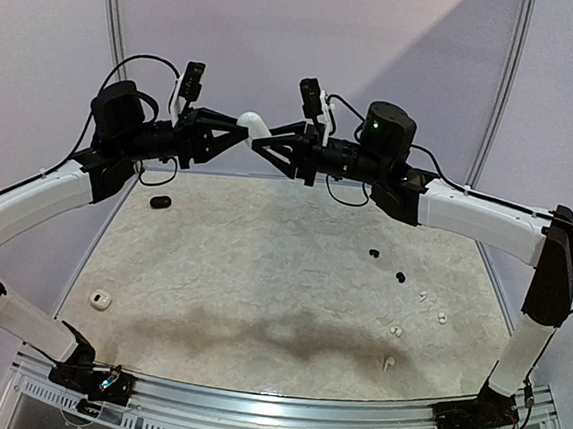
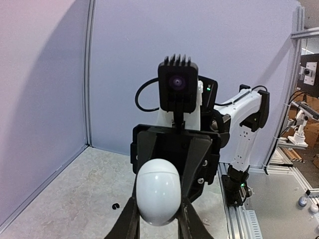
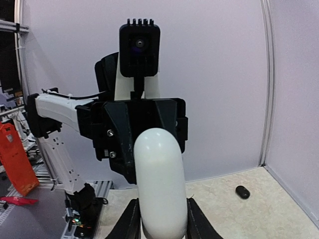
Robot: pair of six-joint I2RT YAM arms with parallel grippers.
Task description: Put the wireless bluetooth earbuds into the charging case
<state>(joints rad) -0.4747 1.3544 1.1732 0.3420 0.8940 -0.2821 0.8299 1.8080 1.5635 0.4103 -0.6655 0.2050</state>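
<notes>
A closed white pebble-shaped charging case (image 1: 252, 124) is held high above the table's far edge, between both grippers. My left gripper (image 1: 235, 132) is shut on one end and my right gripper (image 1: 268, 145) on the other. In the left wrist view the case (image 2: 158, 191) sits between the left gripper's (image 2: 158, 220) fingers. In the right wrist view the case (image 3: 160, 184) sits between the right gripper's (image 3: 160, 221) fingers. Two black earbuds (image 1: 373, 252) (image 1: 399, 277) and several white earbuds (image 1: 423, 296) (image 1: 395, 330) lie on the table at right.
A black case (image 1: 160, 201) lies at the far left of the table and shows in the right wrist view (image 3: 242, 191). A small white case (image 1: 99, 301) lies near the left edge. A purple wall stands behind the table.
</notes>
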